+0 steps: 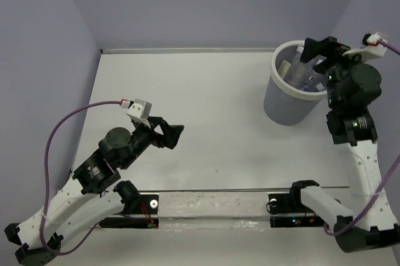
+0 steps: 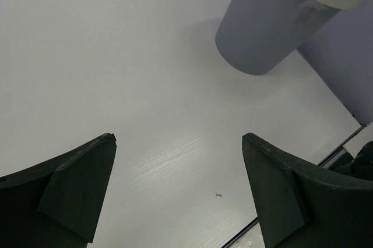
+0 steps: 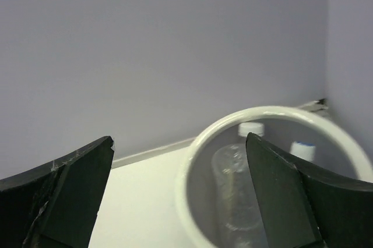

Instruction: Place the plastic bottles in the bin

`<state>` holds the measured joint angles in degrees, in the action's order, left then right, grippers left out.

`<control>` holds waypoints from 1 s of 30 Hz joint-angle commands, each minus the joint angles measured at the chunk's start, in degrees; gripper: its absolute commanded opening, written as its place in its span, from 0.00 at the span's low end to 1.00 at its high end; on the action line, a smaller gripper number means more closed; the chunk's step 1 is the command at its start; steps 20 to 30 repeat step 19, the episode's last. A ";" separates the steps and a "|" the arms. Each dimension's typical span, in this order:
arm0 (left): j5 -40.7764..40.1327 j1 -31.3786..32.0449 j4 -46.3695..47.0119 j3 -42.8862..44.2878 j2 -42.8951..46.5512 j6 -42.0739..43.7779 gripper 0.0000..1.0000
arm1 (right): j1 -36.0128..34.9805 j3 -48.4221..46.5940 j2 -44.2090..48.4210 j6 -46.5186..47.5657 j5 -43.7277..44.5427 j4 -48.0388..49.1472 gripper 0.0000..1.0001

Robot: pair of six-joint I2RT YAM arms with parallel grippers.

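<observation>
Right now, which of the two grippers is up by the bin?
The right gripper: open just above the bin's rim. The left gripper hovers open over the table, far off.

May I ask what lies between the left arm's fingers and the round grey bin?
Only bare white tabletop separates the left arm's fingers from the round grey white-rimmed bin, as the left wrist view shows.

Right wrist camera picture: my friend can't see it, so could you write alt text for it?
A round bin with a thick white rim holds clear plastic bottles, two white caps showing. The right gripper frames it, its two dark fingers spread wide with nothing held between them, and a plain lavender wall stands behind.
</observation>
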<state>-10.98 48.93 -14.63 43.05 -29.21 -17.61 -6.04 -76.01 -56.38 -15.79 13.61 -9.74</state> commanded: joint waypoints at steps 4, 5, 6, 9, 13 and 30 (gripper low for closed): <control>0.53 -1.55 3.99 0.63 0.99 0.99 0.99 | 0.24 26.40 15.06 -20.31 -38.26 16.82 1.00; -0.08 -1.73 4.43 0.37 1.35 0.82 0.99 | 0.24 29.92 16.55 -24.33 -42.22 25.64 1.00; -0.53 -1.82 5.48 0.20 1.79 0.56 0.99 | 0.24 36.13 17.96 -26.38 -45.30 28.86 1.00; -1.93 -1.82 7.77 -0.51 3.11 -0.50 0.99 | 0.24 43.12 24.02 -29.47 -51.12 32.85 1.00; -3.95 -1.82 10.15 -1.13 3.02 -1.82 0.99 | 0.24 46.03 27.28 -25.88 -52.54 28.57 1.00; -3.52 -1.82 14.02 2.46 -1.27 -2.26 0.99 | 0.24 42.54 27.72 -25.25 -51.93 27.41 1.00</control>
